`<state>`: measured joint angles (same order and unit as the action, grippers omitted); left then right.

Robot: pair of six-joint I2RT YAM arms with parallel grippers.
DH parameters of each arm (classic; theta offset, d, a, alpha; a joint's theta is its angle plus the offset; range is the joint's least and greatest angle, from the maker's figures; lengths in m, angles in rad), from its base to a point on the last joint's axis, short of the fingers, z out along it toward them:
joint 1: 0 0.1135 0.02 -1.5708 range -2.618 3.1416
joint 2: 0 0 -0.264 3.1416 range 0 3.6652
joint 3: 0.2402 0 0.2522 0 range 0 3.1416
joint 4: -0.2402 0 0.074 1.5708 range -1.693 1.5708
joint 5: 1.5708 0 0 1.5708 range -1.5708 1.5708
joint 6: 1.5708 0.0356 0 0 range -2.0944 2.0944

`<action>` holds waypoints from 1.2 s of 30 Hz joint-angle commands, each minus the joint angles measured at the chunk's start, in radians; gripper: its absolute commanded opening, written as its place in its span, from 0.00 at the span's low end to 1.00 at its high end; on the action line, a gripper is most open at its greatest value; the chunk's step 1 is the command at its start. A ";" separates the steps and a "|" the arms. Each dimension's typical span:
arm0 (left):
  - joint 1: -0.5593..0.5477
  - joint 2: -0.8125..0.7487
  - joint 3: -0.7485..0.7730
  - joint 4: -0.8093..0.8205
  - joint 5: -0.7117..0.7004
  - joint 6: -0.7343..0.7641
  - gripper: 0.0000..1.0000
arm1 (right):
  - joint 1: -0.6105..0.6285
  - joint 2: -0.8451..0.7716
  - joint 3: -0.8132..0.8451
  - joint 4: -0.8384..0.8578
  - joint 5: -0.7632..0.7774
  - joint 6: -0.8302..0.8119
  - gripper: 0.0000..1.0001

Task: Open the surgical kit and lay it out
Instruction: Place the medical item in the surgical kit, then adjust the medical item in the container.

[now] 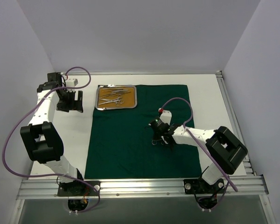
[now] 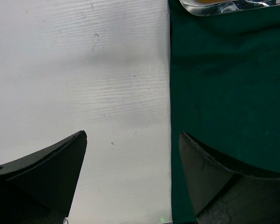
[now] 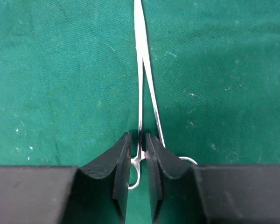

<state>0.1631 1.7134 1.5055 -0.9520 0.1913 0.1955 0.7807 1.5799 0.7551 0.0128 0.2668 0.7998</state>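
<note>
Clamp [image 3: 141, 84] tip cut off by top edge of right wrist view; ring handles mostly hidden behind right end effector [image 3: 138, 137]. Tray [image 2: 224, 8]: only sliver of rim at left wrist view's top edge. Overhead, instruments [image 1: 114, 96] in tray too small to sort.

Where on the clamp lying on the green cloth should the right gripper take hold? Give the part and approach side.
Probably best: grip the clamp across its shanks, between the pivot and the finger rings, coming straight down. It lies flat on the cloth and its thin arms run close together there, so the right gripper can straddle both.
</note>
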 commanded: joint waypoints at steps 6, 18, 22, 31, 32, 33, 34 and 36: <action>0.004 -0.020 0.030 0.004 0.023 0.004 0.89 | 0.014 -0.103 0.102 -0.160 0.088 -0.025 0.20; 0.006 -0.026 0.039 -0.014 -0.001 0.013 0.89 | -0.058 0.258 0.835 -0.221 -0.291 -0.603 0.22; 0.006 -0.023 0.036 -0.033 -0.026 0.018 0.89 | -0.080 0.559 1.264 -0.399 -0.486 -0.743 0.16; 0.012 -0.005 0.039 -0.041 -0.056 0.024 0.89 | -0.164 0.907 1.632 -0.270 -0.596 -0.619 0.31; 0.013 -0.002 0.039 -0.042 -0.058 0.024 0.89 | -0.175 0.916 1.614 -0.236 -0.613 -0.544 0.32; 0.013 0.006 0.038 -0.042 -0.058 0.022 0.89 | -0.185 0.927 1.603 -0.206 -0.632 -0.518 0.32; 0.013 0.009 0.036 -0.037 -0.058 0.022 0.89 | -0.198 0.937 1.606 -0.177 -0.667 -0.498 0.33; 0.013 0.020 0.036 -0.033 -0.059 0.022 0.89 | -0.201 0.974 1.615 -0.169 -0.681 -0.476 0.35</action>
<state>0.1669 1.7176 1.5059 -0.9844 0.1375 0.2123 0.6083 2.5587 2.3436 -0.2703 -0.3298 0.2310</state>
